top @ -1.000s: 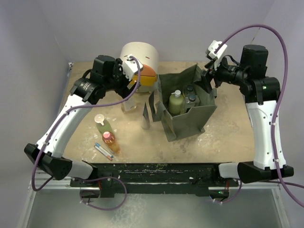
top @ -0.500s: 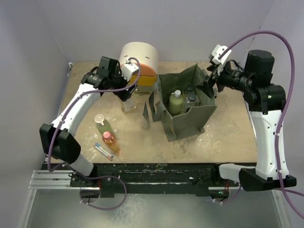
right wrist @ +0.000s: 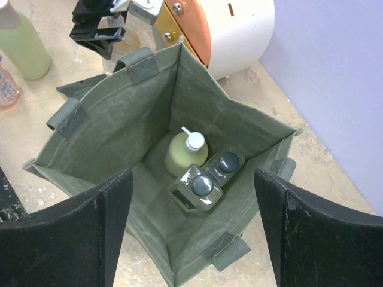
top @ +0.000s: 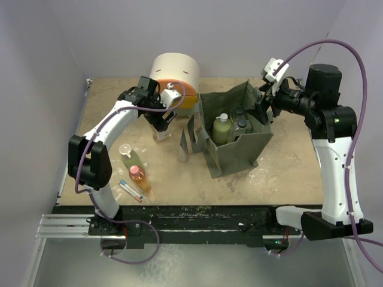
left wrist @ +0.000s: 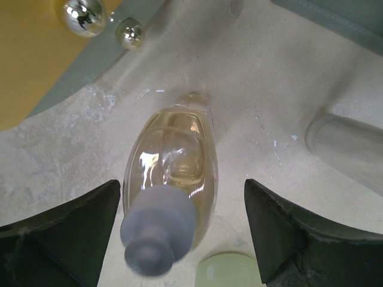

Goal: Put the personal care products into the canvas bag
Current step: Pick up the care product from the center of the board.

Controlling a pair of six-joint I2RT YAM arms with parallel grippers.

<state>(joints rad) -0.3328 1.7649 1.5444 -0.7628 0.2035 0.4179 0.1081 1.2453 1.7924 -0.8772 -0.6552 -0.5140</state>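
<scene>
1. Near left of the counter point(top: 269, 173): the orange pink-capped bottle point(top: 138, 177) and, just beyond it, the green white-capped bottle point(top: 130, 159) are outside the bag. Both are well apart from either claw.
2. Centre: the canvas bag point(top: 239, 149) stands open-mouthed. It contains the pale green pump bottle point(right wrist: 184, 152) and, touching it, the two square black-capped bottles point(right wrist: 206, 176). A grey cylinder bottle point(top: 184, 150) stands just beside the bag's left strap.
3. Left of the bag, farther back: the oval clear bottle point(left wrist: 173, 161) stands upright on the counter, long axis vertical, grey cap uppermost.
4. The left claw point(top: 164, 119) hangs directly over this bottle with its fingers point(left wrist: 72, 233) spread. One finger is on each side of the bottle body, and neither is pressed against it.
   - Judgement: the left arm is the nearer arm. The next move requires only a short descent and closure across the bottle's narrow faces.
5. Far right rim of the bag: the right claw point(right wrist: 191, 203) is spread wide above the bag mouth and pinches nothing.
6. Far centre: the round drawer unit point(top: 176, 75) stands just behind the oval bottle. Judgement: it limits clearance on the far side.
</scene>
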